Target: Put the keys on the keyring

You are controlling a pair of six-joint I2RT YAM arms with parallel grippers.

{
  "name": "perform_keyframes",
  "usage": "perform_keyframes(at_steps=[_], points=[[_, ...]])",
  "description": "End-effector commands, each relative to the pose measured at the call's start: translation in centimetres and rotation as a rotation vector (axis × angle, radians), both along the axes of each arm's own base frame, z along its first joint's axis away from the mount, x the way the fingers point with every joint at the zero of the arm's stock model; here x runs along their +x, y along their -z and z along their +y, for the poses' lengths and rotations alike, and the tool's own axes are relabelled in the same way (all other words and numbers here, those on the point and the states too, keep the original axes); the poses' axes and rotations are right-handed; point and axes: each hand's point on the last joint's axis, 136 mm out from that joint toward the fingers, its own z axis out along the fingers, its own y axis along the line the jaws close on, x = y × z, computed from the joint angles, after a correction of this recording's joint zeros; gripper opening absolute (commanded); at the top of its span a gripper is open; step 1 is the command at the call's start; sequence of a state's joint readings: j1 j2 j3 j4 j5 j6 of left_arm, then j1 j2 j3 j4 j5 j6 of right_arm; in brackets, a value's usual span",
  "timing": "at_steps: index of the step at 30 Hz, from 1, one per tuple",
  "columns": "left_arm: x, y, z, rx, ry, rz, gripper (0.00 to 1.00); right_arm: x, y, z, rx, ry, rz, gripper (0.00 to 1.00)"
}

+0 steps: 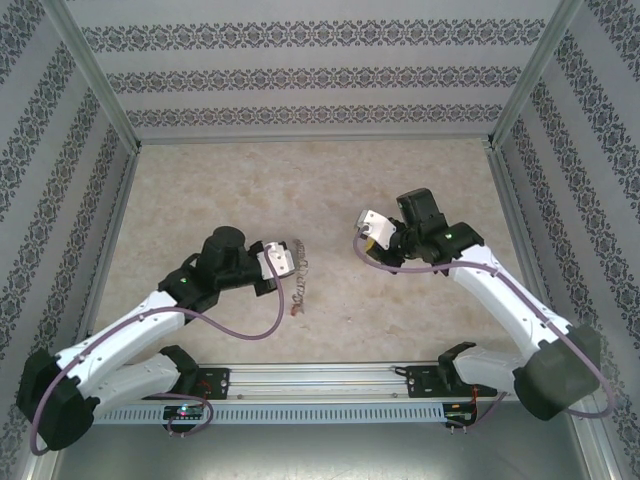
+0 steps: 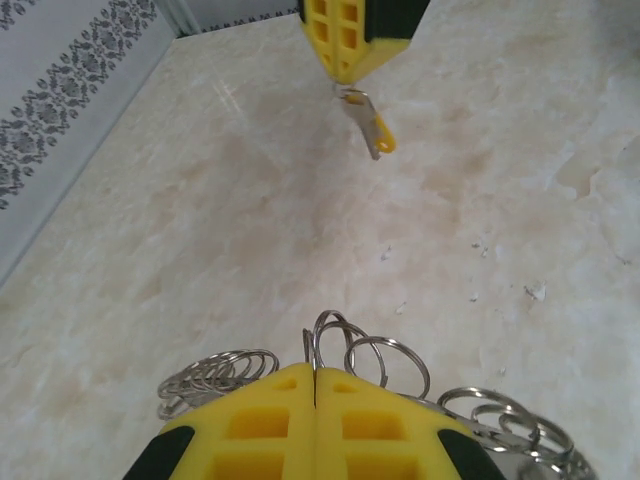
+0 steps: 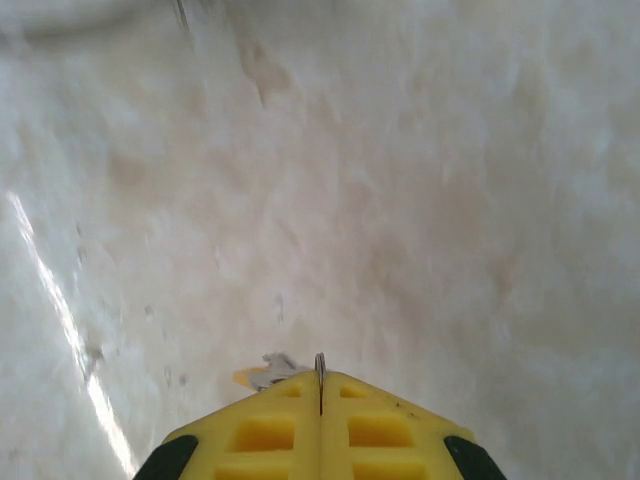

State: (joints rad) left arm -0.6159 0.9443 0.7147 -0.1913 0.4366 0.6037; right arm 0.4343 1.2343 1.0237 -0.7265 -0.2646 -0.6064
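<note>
White arm links (image 1: 120, 345), black joints (image 1: 225, 250), purple cables (image 1: 250, 336), yellow waffle-pocketed gripper fingers (image 2: 260, 430).

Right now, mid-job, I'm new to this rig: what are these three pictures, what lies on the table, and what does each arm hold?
The left arm and right arm are white robots bolted to the table. The wide picture looks down from above and behind them. The other two come from a camera on each wrist, so the yellow blocks at the bottom are that arm's own fingers. The left fingers are shut on the keyring, a bunch of silver loops that hangs in the air above the table. The right fingers are shut on a small key with a yellow head, hanging from their tip.
</note>
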Motion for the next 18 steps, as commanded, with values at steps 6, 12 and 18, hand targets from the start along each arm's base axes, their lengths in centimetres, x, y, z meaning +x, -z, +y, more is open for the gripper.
perform_keyframes(at_steps=[6,12,18], points=[[-0.9,-0.2,1.7,0.042,0.017,0.014,0.0,-3.0,3.7,-5.6,-0.343,0.047,0.225,0.0],[-0.3,0.0,1.5,-0.005,0.013,0.011,0.0,-3.0,6.0,-8.2,-0.544,0.041,0.282,0.0],[0.1,0.5,1.7,-0.037,-0.005,0.018,0.0,-2.2,9.0,-7.2,-0.633,-0.024,0.387,0.0]])
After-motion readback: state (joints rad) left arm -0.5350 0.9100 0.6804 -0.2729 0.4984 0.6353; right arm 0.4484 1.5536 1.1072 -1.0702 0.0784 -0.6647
